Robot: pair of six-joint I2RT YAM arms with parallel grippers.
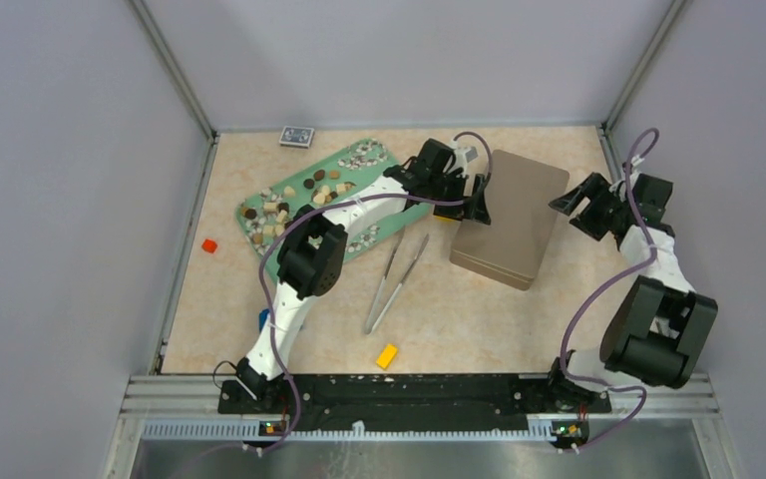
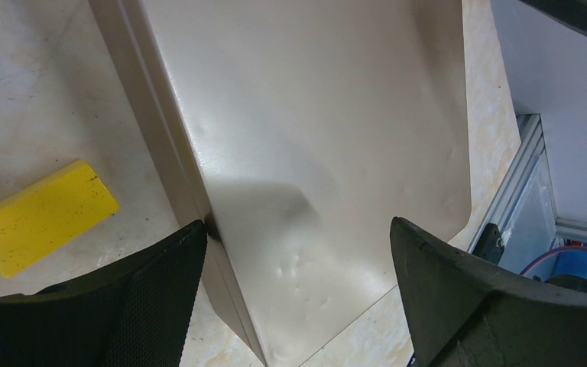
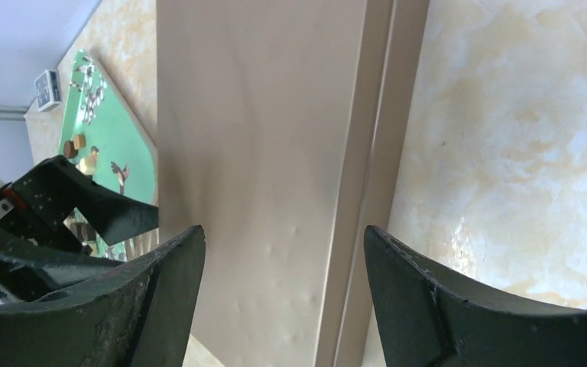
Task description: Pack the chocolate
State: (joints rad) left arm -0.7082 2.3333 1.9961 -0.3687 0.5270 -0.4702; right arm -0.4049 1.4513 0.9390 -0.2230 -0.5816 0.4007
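Observation:
Many tiny brown and cream chocolate pieces (image 1: pixel 304 195) lie on a green tray (image 1: pixel 265 190) at the back left. A closed tan box (image 1: pixel 512 215) stands in the middle right of the table; its lid fills the left wrist view (image 2: pixel 313 138) and the right wrist view (image 3: pixel 267 153). My left gripper (image 1: pixel 477 200) is open at the box's left edge, jaws straddling that edge. My right gripper (image 1: pixel 580 207) is open just beyond the box's right edge. Metal tweezers (image 1: pixel 397 281) lie on the table in front of the tray.
A yellow block (image 1: pixel 387 355) lies near the front edge and another (image 2: pixel 38 215) next to the box's left side. A small red piece (image 1: pixel 209 244) is at the left. A blue deck of cards (image 1: pixel 297 136) sits at the back wall. Walls close three sides.

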